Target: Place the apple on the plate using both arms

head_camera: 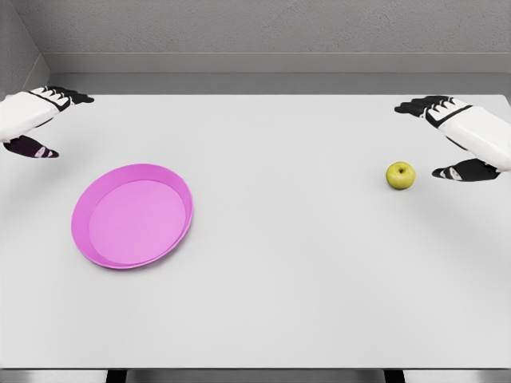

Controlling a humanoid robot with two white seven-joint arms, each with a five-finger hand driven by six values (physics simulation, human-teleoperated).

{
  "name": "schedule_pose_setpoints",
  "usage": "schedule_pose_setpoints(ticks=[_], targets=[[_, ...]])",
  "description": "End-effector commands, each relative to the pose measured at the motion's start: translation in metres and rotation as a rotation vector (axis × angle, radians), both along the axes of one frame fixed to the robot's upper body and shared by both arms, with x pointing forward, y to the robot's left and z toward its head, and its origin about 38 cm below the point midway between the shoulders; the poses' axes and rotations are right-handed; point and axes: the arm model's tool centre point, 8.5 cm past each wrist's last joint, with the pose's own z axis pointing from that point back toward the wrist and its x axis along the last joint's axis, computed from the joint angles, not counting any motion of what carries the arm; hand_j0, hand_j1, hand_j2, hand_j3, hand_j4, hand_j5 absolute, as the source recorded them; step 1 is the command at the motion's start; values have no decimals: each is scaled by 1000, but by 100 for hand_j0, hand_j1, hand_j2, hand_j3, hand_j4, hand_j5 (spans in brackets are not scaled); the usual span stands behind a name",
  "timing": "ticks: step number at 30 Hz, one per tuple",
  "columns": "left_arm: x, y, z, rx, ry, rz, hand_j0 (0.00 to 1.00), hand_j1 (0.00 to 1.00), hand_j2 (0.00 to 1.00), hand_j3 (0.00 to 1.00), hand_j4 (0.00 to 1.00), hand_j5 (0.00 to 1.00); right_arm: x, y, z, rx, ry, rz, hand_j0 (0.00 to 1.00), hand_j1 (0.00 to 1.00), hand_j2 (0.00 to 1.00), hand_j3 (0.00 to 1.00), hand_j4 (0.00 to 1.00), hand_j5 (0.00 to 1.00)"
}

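Head view, white table fills most of the frame, grey wall behind it at 12 o'clock. Apple – yellow-green, small, stem dimple up – sits on the bare tabletop at about 3 o'clock from frame centre, well apart from the plate. Plate is pink, round, shallow with a raised rim, lying flat at roughly 8 o'clock from centre, nothing on it. Right hand comes in from the right edge at about 2–3 o'clock; white forearm and palm, dark fingers stretched toward the table middle, dark thumb lower and separate, so fingers and thumb are spread apart and nothing is between them. Apple lies just beside that thumb tip, at its 9 o'clock, with a narrow gap of table showing – not touching, as far as can be seen. Left hand enters at the left edge at about 10 o'clock, same pose mirrored: dark fingers pointing inward, thumb below and apart, hand empty and spread. It is near the plate's far-left side, at the plate's 11 o'clock, clear of the rim. Soft shadows under apple and plate on the table.
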Motion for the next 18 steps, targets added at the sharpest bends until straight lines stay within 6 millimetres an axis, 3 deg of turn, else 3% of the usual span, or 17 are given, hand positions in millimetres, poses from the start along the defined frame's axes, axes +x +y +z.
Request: schedule_pose_setpoints(ticks=[1,4,9,12,18], targets=[[0,-1,0,1,12,-3,100,100,100,100,100,100,0,0,0,3,1,0,100,100,100,100,100,100],[0,-1,-2,7,22,-5,100,100,100,100,100,100,1,3,-3,22,6,-4,100,100,100,100,100,100],[0,-4,-1,6,19,-12,100,100,100,100,100,100,6,-3,-36,-2,107,-122,100,100,100,100,100,100],[0,-4,-1,7,20,-13,100,100,100,100,100,100,18,15,-48,-59,207,-137,100,100,100,100,100,100],[-1,-4,-2,10,23,-14,100,100,100,100,100,100,37,32,-49,-156,372,-152,100,100,100,100,100,100]])
